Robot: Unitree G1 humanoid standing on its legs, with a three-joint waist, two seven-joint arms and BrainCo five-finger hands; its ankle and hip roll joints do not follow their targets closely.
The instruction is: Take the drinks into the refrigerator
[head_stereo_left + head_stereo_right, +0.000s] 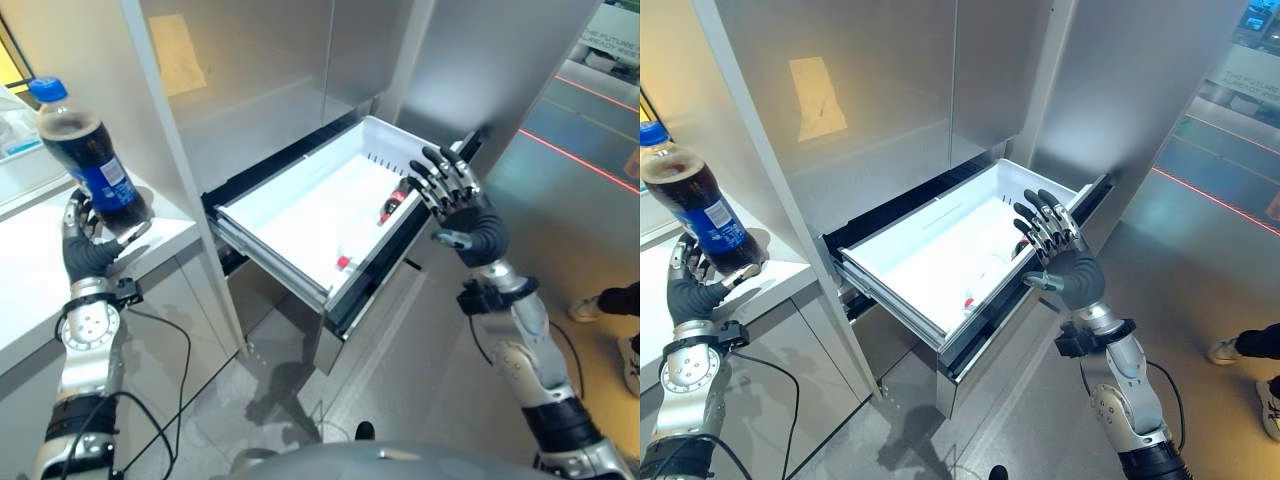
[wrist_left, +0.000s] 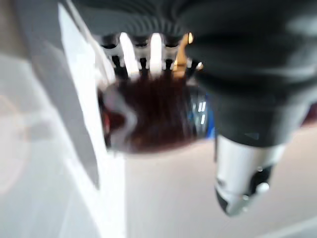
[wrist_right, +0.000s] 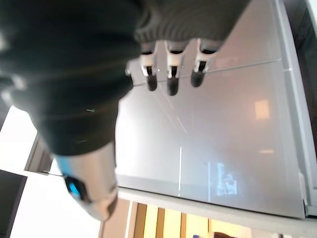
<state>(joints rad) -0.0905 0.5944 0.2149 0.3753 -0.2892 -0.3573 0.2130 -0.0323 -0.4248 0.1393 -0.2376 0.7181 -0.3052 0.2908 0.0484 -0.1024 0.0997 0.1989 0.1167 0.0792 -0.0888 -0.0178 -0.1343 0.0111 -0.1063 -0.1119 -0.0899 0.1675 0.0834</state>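
Reaching for the dark cola bottle with blue cap (image 1: 88, 158), the left hand (image 1: 88, 245) is open beside it at the white counter's edge (image 1: 165, 240); the right hand (image 1: 462, 205), fingers straight, waits at the open white refrigerator drawer (image 1: 300, 215), where one small bottle (image 1: 394, 200) lies.

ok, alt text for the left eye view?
The left robot hand reaches for a cola bottle standing upright on the white counter. The open right robot hand hovers by the pulled-out refrigerator drawer, where another bottle lies.

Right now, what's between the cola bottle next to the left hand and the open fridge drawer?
In the left eye view, the refrigerator's upright side panel stands between the cola bottle, next to the left hand, and the open drawer.
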